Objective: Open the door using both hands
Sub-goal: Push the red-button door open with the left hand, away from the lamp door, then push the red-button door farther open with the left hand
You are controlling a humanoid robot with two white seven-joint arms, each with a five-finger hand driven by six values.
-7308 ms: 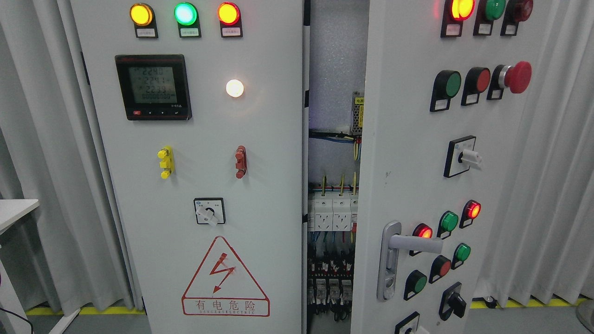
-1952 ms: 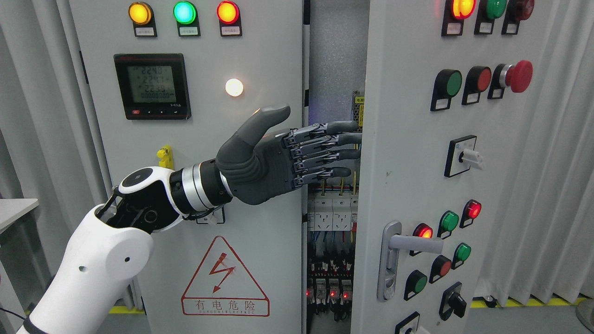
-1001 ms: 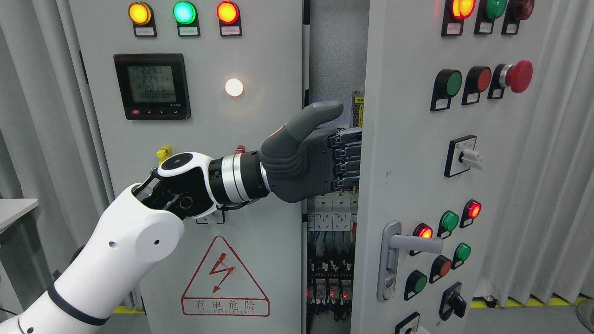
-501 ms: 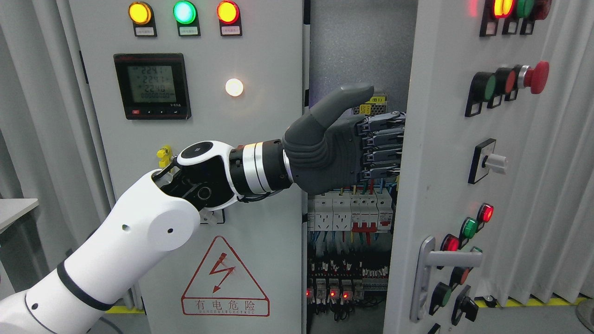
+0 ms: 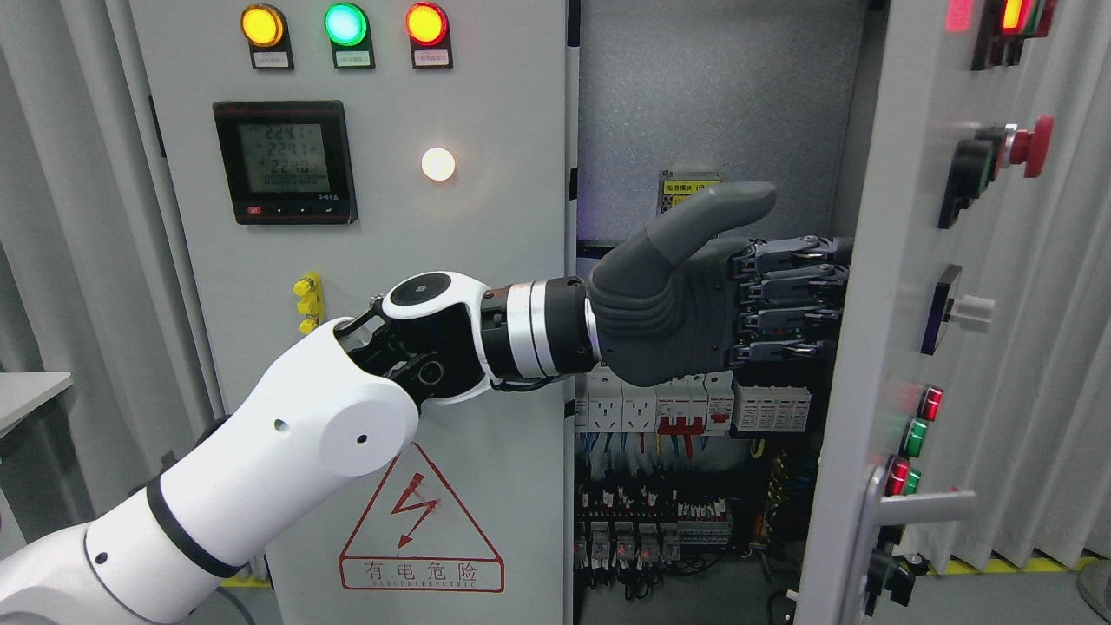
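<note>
1. The right door (image 5: 877, 286) of a grey metal cabinet is seen swung well open at the right of the frame, nearly edge-on, so its painted face looks smooth and flat.
2. The left hand (image 5: 694, 304) is dark grey and rubbery, with a ribbed palm. Its segmented fingers (image 5: 794, 299) are reached out flat toward the door's inner edge, and the tips are hidden behind that edge, so whether anything is gripped can't be told. The thumb is stuck up and free.
3. The white glossy arm (image 5: 286, 460) is brought in from the lower left, with a shiny metal wrist ring.
4. A silver lever handle (image 5: 920, 508) is mounted low on the open door. Red and green round lights and a red mushroom button (image 5: 1028, 143) are seen above it.
5. The left door (image 5: 486, 365) is kept shut. A red triangle sign (image 5: 421, 521) with a lightning bolt reads 有电危险, and a black meter (image 5: 286, 162) shows digits too small to be sure of.
6. Inside, white breakers (image 5: 686, 404) and bundled wires are exposed.
</note>
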